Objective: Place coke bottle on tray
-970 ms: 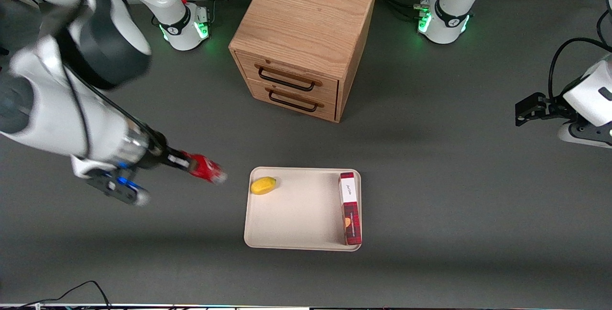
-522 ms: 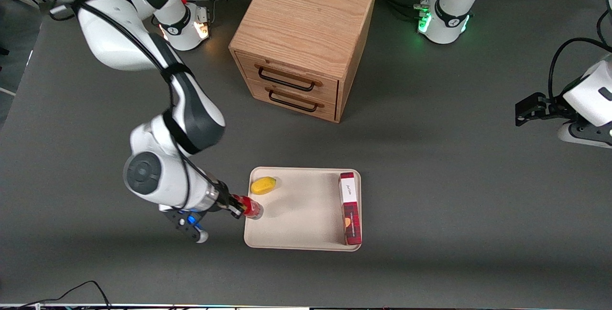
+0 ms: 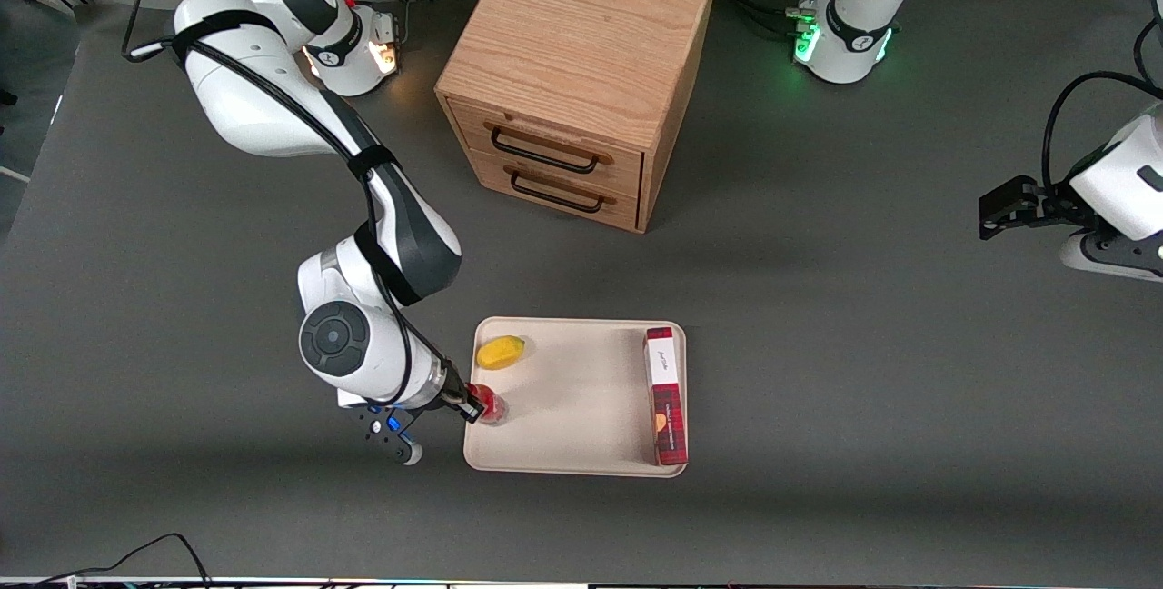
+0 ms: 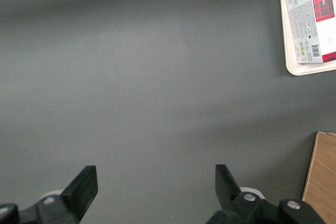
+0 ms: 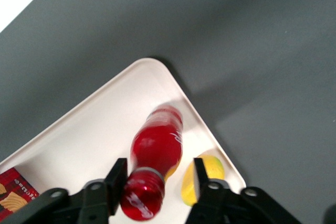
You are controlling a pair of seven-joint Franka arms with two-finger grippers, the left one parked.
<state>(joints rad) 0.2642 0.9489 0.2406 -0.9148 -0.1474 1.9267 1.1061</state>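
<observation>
The coke bottle [image 3: 492, 407] is small and red, and sits over the tray's edge toward the working arm's end, nearer the front camera than the yellow fruit. The tray [image 3: 572, 407] is flat and cream-beige. My right gripper [image 3: 474, 409] is right at the bottle's cap end. In the right wrist view the gripper [image 5: 159, 169] is open: the bottle [image 5: 157, 150] sits between the fingers with its cap against one finger and a clear gap to the other. The bottle looks blurred there. The tray [image 5: 105, 129] lies under it.
A yellow fruit [image 3: 501, 352] lies in the tray's corner, and it also shows in the right wrist view [image 5: 188, 190]. A long red-and-white box [image 3: 665, 394] lies along the tray's edge toward the parked arm. A wooden drawer cabinet [image 3: 577, 71] stands farther from the front camera.
My right arm swung in from the working arm's end, carrying the bottle to the tray's edge. It has shifted slightly farther over the tray since half a second ago, and the fingers now stand apart.
</observation>
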